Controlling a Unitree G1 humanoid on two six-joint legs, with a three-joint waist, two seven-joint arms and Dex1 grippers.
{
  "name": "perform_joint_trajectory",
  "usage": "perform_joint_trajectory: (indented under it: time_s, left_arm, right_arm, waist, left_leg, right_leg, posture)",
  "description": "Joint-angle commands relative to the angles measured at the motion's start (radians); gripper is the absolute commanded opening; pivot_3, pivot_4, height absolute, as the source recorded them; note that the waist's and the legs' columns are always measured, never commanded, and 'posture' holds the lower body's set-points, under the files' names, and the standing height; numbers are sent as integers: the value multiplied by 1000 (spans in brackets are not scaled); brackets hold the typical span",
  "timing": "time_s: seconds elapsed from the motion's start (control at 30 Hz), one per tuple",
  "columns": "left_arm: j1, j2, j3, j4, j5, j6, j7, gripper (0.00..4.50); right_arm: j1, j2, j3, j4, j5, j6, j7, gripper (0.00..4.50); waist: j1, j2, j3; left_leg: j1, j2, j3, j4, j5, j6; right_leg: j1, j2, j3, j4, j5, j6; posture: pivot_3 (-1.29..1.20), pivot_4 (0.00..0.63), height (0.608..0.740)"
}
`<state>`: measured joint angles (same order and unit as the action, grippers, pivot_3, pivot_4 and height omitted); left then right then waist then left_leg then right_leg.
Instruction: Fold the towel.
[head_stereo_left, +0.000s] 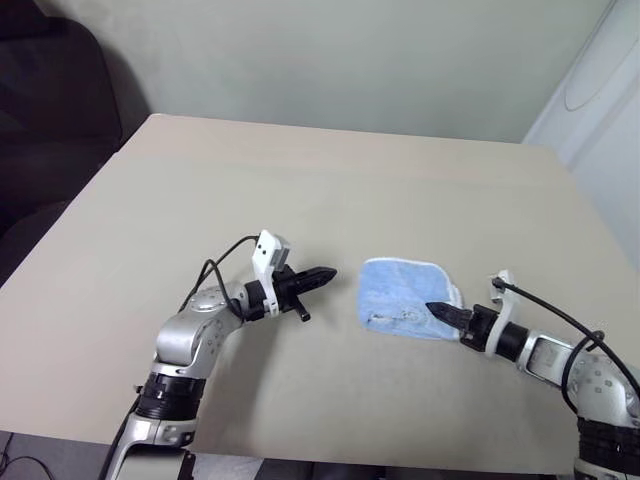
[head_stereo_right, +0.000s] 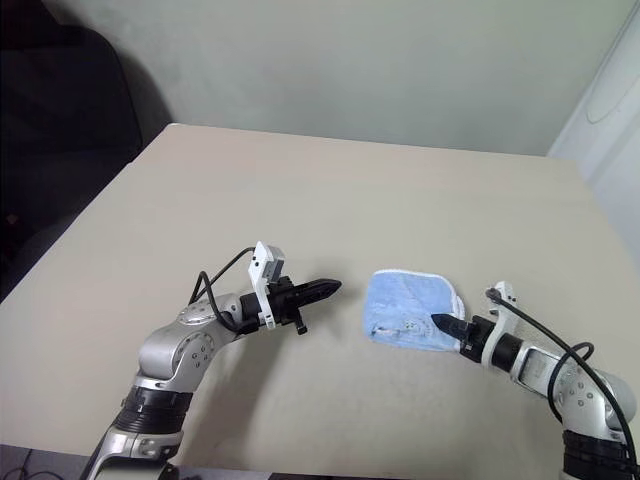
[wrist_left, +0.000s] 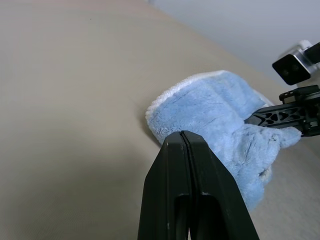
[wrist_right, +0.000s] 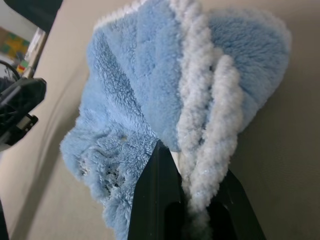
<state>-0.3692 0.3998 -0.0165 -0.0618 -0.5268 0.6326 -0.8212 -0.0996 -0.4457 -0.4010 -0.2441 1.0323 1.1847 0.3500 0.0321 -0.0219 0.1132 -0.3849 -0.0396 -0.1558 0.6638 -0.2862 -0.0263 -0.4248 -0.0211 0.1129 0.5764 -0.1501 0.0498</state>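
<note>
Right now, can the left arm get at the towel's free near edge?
Probably yes. The left end effector is shut, just off the towel, with bare table between. The right end effector pinches the far edge.

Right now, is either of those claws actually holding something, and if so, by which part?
Yes: the right gripper is shut on the towel, pinching its white-stitched edge at the side nearest that arm. The left gripper is shut on nothing, beside the towel.

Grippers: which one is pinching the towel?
The right gripper. Its fingers are shut on the towel's white-edged layers. The left gripper is shut too, but on nothing, and sits apart from the towel.
</note>
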Motion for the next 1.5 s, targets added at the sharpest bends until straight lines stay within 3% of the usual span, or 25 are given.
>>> perform_joint_trajectory:
  time_s: [0.03, 0.37, 0.67, 0.87, 1.0, 1.3, 1.5]
  left_arm:
    - [-9, -8, 10, -29, -15, -9, 2, 0]
    - [-40, -19, 1, 10, -9, -19, -15, 0]
    - [-75, -49, -16, 40, 5, -34, -20, 0]
    - [-58, -40, -2, 17, -1, -27, -10, 0]
    - [-47, -40, -1, 7, -3, -27, -4, 0]
    - [-45, -42, 1, 8, -7, -26, -2, 0]
    - [-52, -40, 4, 19, -7, -27, -5, 0]
  right_arm:
    - [-1, -9, -127, -56, 100, -11, -63, 11]
    - [-93, -138, -531, 98, 373, -167, -451, 11]
    - [-123, -55, -517, 324, 303, -291, -788, 11]
    - [-124, -28, -480, 362, 262, -316, -827, 11]
    - [-122, -38, -483, 352, 263, -326, -804, 1183]
    - [-83, -36, -506, 261, 216, -403, -839, 4422]
    - [-68, -20, -551, 232, 238, -468, -879, 4487]
  waist:
    - [0, 0, 0]
    - [3, 1, 0]
    - [3, 2, -1]
    - [2, 5, -2]
    - [2, 5, -2]
    - [3, 6, -2]
    - [1, 6, -2]
  left_leg:
    - [0, 0, 0, 0, 0, 0]
    - [-2, 0, 0, 0, 0, 0]
    - [-2, 1, 0, -1, -1, 2]
    - [-2, 1, 1, -1, -2, 2]
    - [-3, 0, 1, 0, -2, 3]
    - [-3, 1, 1, -1, -2, 2]
    - [-3, 1, 1, 0, -3, 2]
  right_leg:
    - [0, 0, 0, 0, 0, 0]
    - [-2, 0, 1, 0, -6, 9]
    - [-3, -1, 1, 0, -3, 13]
    - [-3, -1, 1, -1, -2, 15]
    - [-3, -1, 1, -1, -2, 15]
    - [-3, -1, 1, -1, -2, 15]
    - [-3, -2, 2, -1, -2, 15]
  posture:
    - [0, 150, 740]
    - [0, 150, 740]
    - [0, 150, 740]
    - [0, 150, 740]
    - [0, 150, 740]
    - [0, 150, 740]
    - [0, 150, 740]
